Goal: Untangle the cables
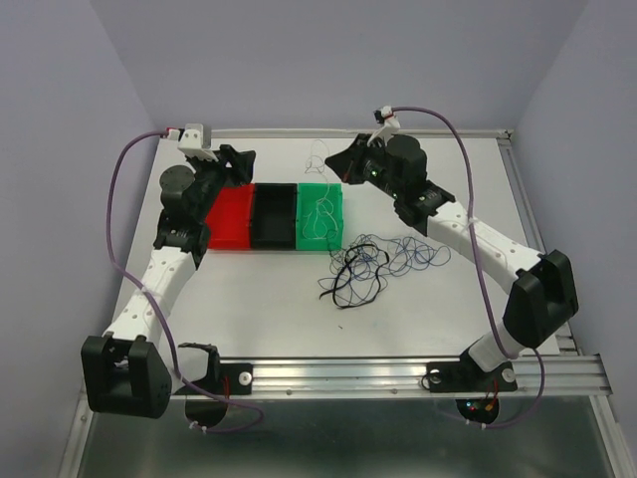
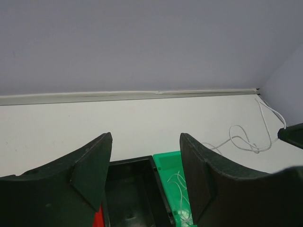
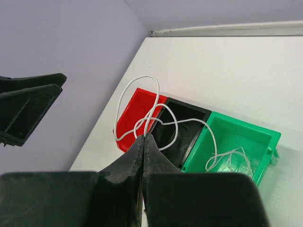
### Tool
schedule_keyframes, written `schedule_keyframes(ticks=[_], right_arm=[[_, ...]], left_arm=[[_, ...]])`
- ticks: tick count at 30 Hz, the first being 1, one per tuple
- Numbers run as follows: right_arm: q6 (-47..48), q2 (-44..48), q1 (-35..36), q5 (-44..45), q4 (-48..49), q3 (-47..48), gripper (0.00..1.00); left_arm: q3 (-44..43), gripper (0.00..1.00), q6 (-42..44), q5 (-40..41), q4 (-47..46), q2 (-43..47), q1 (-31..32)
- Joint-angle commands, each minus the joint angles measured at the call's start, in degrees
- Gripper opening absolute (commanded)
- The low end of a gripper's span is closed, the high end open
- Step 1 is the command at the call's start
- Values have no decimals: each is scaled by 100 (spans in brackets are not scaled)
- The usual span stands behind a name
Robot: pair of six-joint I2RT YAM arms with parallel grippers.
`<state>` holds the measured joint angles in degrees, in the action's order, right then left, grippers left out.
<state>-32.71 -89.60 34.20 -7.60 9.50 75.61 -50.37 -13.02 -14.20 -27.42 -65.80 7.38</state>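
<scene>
the white cable (image 3: 189,119), pinched in the pressed-together right end effector (image 3: 143,137), trails down into the green bin (image 3: 265,137). lowering slowly should keep its loops inside the bin. its length runs bin-to-pinch, slack. dark cables (image 1: 383,261) lie tangled on the worktop (image 1: 259,309) beside the bin; left end effector (image 2: 144,142) spread, empty.

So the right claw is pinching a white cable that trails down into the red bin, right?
Not quite: the white cable pinched by the right gripper trails into the green bin instead, as the right wrist view shows.
</scene>
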Motion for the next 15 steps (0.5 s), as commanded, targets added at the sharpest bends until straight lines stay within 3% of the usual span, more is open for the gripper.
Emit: schedule_keyframes(ticks=[1, 9, 15], right_arm=[[133, 75, 17, -198, 702, -161, 1], [151, -144, 17, -49, 650, -592, 1], [457, -1109, 34, 92, 54, -407, 1]], left_arm=[[27, 70, -34, -127, -413, 41, -8], [98, 70, -17, -487, -580, -12, 1], [124, 70, -61, -619, -659, -143, 27]])
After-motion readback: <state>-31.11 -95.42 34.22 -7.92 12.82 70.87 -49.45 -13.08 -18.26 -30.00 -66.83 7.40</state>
